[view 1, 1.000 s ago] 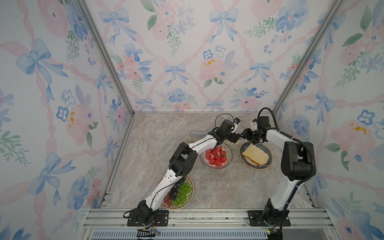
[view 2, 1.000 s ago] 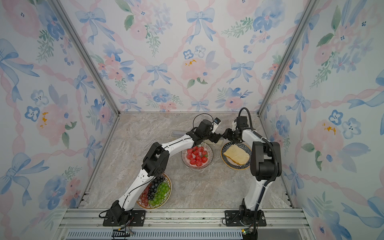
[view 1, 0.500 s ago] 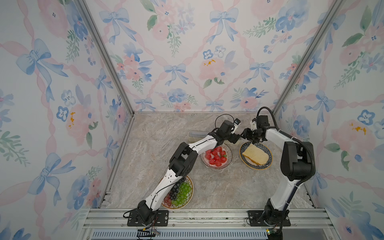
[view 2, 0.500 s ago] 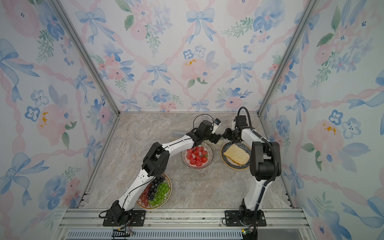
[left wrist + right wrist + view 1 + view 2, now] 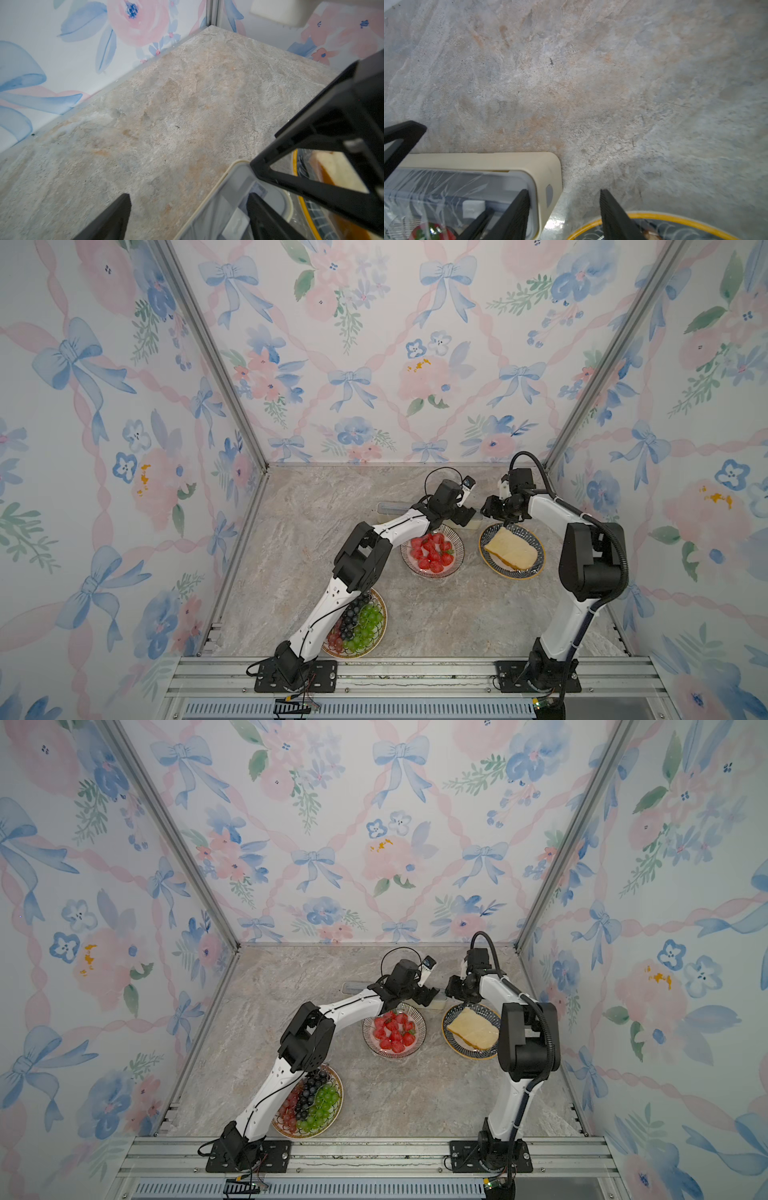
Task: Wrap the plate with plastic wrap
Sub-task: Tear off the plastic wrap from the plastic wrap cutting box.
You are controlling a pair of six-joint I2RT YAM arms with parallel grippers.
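From up top I only get the two ends of the wrap box (image 5: 475,525); the left arm (image 5: 399,526) lies across the rest. It sits on the table behind the strawberry bowl (image 5: 459,549), one end just beside the bread plate (image 5: 540,554). Neither top view shows the plastic wrap (image 5: 436,182). The right wrist view has it crinkled over the box's grey top, with the white slider (image 5: 473,207) and a strawberry showing through; I can't trace its edges. Left gripper (image 5: 188,195): jaws wide apart, one finger over the box end, the other over bare table, nothing held. Right gripper (image 5: 564,190): jaws part-way apart, one finger over the box end, the other over the plate's yellow rim, nothing solid between; can't tell if film touches them. Grape plate (image 5: 384,622) is half under the left arm. Table (image 5: 316,539) is matte grey-beige stone-look. Walls (image 5: 353,377) are floral paper with blue bows, with aluminium posts (image 5: 208,344) in the corners. Both arm bases are bolted to an aluminium rail (image 5: 415,672) at the front.
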